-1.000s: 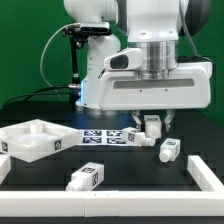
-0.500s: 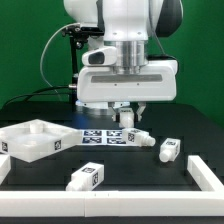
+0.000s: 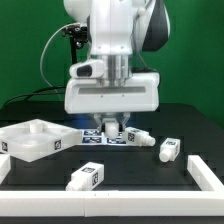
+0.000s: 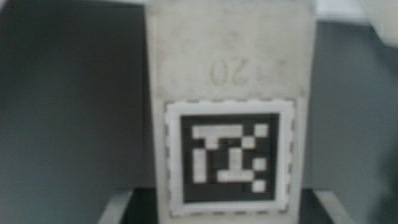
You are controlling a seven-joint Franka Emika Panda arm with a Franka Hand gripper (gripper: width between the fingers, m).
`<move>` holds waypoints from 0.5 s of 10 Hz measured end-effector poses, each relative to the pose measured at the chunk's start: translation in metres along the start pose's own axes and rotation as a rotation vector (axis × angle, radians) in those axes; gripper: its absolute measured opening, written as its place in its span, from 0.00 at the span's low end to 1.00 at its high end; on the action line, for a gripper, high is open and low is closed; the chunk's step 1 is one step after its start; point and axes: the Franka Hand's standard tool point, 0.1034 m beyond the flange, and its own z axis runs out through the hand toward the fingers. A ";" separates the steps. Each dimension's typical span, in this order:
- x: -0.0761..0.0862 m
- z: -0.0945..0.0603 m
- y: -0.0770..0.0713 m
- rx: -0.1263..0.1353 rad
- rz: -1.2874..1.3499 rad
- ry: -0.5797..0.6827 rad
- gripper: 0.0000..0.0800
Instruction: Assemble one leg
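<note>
My gripper [image 3: 112, 126] is shut on a white leg [image 3: 111, 130] and holds it level just above the marker board [image 3: 92, 138]. In the wrist view the held leg [image 4: 228, 80] fills the picture, its square tag facing the camera, with the dark fingers [image 4: 128, 208] at either side of its lower end. Three more legs lie loose: one [image 3: 141, 139] just to the exterior view's right of the gripper, one [image 3: 169, 149] further right, one [image 3: 88, 176] near the front.
A large flat white panel with a raised rim [image 3: 30, 139] lies at the exterior view's left. White rails [image 3: 206, 176] border the front and sides of the black table. The arm's body hangs over the middle.
The arm has moved to the exterior view's left with the leg in the gripper, from near the right-hand legs to above the marker board. The loose legs have not moved.
</note>
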 end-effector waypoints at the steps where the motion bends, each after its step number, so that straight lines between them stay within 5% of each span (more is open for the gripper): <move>1: -0.003 0.011 0.002 -0.006 -0.010 0.005 0.36; 5: -0.011 0.024 -0.001 -0.007 -0.015 -0.006 0.36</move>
